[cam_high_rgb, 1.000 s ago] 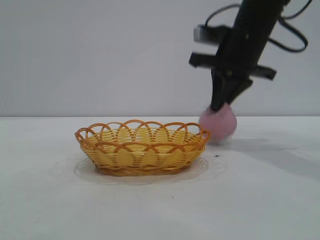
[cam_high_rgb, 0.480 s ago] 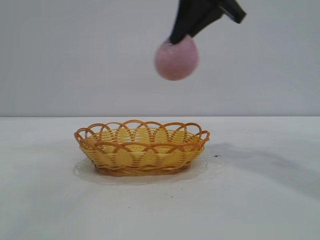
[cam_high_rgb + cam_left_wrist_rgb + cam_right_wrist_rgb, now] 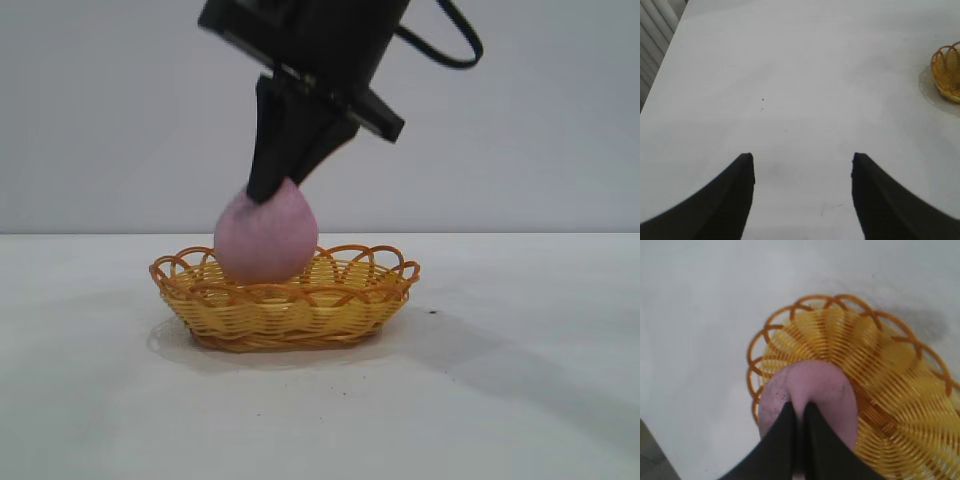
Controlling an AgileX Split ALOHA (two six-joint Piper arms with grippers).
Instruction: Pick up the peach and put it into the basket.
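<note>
The pink peach (image 3: 266, 240) hangs from my right gripper (image 3: 272, 188), which is shut on its top. The peach's lower part is inside the left half of the yellow wicker basket (image 3: 350, 300); whether it touches the bottom is hidden by the rim. In the right wrist view the gripper (image 3: 800, 407) pinches a ridge of the peach (image 3: 825, 390) over the basket (image 3: 890, 375), close to its looped rim. My left gripper (image 3: 802, 160) is open and empty over bare table, far from the basket (image 3: 947, 70).
The white table (image 3: 500, 400) spreads around the basket. A plain wall stands behind. A few small dark specks (image 3: 432, 312) lie on the table right of the basket.
My right gripper has lifted the peach from the table right of the basket, carried it left and lowered it into the basket's left half.
</note>
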